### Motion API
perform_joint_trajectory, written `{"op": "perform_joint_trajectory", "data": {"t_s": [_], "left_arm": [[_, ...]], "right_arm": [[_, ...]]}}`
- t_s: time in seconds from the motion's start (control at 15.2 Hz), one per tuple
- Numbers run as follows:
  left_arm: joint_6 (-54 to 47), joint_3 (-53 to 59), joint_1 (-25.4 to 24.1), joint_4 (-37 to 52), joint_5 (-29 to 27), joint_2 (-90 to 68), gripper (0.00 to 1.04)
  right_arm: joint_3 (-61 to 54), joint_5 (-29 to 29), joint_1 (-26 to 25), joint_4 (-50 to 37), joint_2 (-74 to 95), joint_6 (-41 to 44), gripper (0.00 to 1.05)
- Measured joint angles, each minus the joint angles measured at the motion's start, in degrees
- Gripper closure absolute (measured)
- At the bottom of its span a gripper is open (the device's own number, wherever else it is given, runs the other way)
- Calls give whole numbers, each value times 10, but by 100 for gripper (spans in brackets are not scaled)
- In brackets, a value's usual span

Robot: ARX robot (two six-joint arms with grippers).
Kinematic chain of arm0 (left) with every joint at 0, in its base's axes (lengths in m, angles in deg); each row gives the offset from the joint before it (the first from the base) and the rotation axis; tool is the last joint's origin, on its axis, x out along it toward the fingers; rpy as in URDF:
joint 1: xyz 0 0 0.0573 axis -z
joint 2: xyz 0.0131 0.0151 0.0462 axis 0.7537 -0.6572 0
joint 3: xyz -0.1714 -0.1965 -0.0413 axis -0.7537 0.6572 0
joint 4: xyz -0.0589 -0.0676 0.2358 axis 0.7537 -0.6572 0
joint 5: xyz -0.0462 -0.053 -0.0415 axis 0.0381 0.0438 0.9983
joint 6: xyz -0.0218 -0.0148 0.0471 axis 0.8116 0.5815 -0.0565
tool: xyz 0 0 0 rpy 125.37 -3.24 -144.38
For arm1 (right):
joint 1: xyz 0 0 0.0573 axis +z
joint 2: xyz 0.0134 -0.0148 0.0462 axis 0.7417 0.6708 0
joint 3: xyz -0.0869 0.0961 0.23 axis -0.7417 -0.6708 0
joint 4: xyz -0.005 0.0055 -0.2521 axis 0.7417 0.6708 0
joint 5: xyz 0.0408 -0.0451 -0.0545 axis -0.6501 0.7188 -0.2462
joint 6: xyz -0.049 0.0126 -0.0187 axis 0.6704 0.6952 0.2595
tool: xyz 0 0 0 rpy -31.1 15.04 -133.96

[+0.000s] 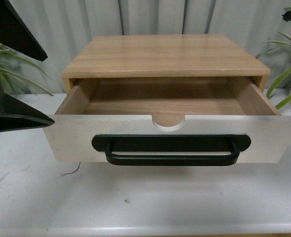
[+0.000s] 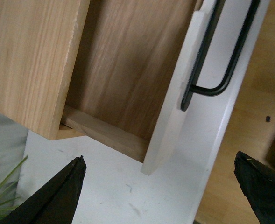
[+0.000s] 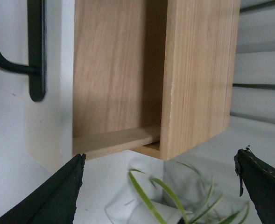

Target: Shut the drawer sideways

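A white bench (image 1: 145, 207) before a grey curtain (image 1: 150, 17) is carrying a wooden cabinet (image 1: 165, 54) at centre. The drawer (image 1: 204, 126) is projecting toward the lower edge, long axis running left-right. Left pincer (image 2: 159, 158) and right pincer (image 3: 159, 155) are gaping, released.

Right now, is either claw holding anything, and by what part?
Nothing. The left gripper and right gripper are open, empty, clear of the drawer.
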Motion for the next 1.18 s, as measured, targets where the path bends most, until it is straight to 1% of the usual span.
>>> {"op": "perform_joint_trajectory", "data": {"t_s": [0.2, 0.39, 0.53, 0.59, 0.66, 0.72, 1.18], "left_arm": [[-19, 0, 9, 7, -18, -19, 7], [-27, 0, 15, 23, -29, -33, 7], [-36, -5, 28, 51, -44, -58, 7], [-37, -10, 29, 75, -46, -71, 7], [-37, -11, 24, 112, -57, -73, 7], [-37, -3, 34, 99, -46, -73, 7], [-37, 19, 43, 139, -55, -91, 7]], "right_arm": [[14, 11, 6, 15, 17, 37, 6], [20, 22, 9, 13, 26, 52, 6], [39, 40, 24, 40, 44, 75, 6], [41, 45, 37, 35, 54, 78, 6], [37, 46, 54, 45, 62, 61, 6], [23, 54, 54, 31, 82, 50, 6], [23, 60, 46, 12, 101, 47, 6]]}}
